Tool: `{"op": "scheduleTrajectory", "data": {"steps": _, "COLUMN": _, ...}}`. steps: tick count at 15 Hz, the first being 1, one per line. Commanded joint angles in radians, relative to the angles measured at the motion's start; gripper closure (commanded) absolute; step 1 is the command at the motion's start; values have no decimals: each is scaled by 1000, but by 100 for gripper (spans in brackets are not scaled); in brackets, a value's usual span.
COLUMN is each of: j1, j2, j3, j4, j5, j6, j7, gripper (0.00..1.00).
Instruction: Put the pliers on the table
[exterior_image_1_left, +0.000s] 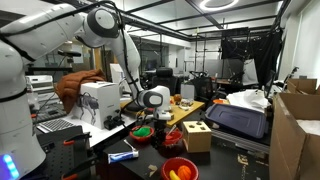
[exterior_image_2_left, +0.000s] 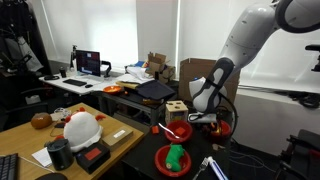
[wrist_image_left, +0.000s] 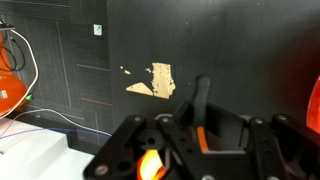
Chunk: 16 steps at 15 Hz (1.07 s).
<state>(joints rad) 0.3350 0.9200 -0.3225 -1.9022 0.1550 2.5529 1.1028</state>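
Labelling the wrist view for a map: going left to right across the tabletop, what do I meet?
On the black table: tan scuffed patch → red object at right edge.

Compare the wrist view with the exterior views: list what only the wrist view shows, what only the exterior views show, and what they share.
Only the wrist view: on the floor beside the long black workbench, a small white sticker.
Only in an exterior view: the white robot arm, a light wooden box with holes and a lit computer monitor.
Shared: the workbench top itself, its tan scuffed patch and the gripper.
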Motion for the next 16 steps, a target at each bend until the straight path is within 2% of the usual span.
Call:
{"op": "scheduleTrajectory", "data": {"steps": 1, "j1": 50, "j2": -114, "j3": -42, "j4": -85, "j5": -92, "j6": -52, "j7": 125, "gripper": 95}}
{"op": "scheduleTrajectory", "data": {"steps": 4, "j1": 81, "j2": -164, "j3": -70, "j4": -114, "j5": -171, "j6": -115, "j7": 241, "gripper": 95}}
{"op": "scheduleTrajectory", "data": {"steps": 6, "j1": 110, "j2": -189, "j3": -98, "j4": -125, "j5": -238, "j6": -209, "j7": 368, "gripper": 95}}
{"op": "scheduleTrajectory", "data": {"steps": 9, "j1": 106, "j2": -229, "j3": -91, "j4": -128, "j5": -347, "j6": -341, "j7": 514, "gripper": 95}}
{"op": "scheduleTrajectory", "data": {"steps": 13, "j1": 82, "j2": -277, "j3": -53, "j4": -133, "j5": -518, "j6": -364, "j7": 558, "gripper": 95}}
{"op": "scheduleTrajectory", "data": {"steps": 16, "j1": 64, "j2": -292, "j3": -11, "j4": -104, "j5": -650, "j6": -346, "j7": 512, "gripper": 95}}
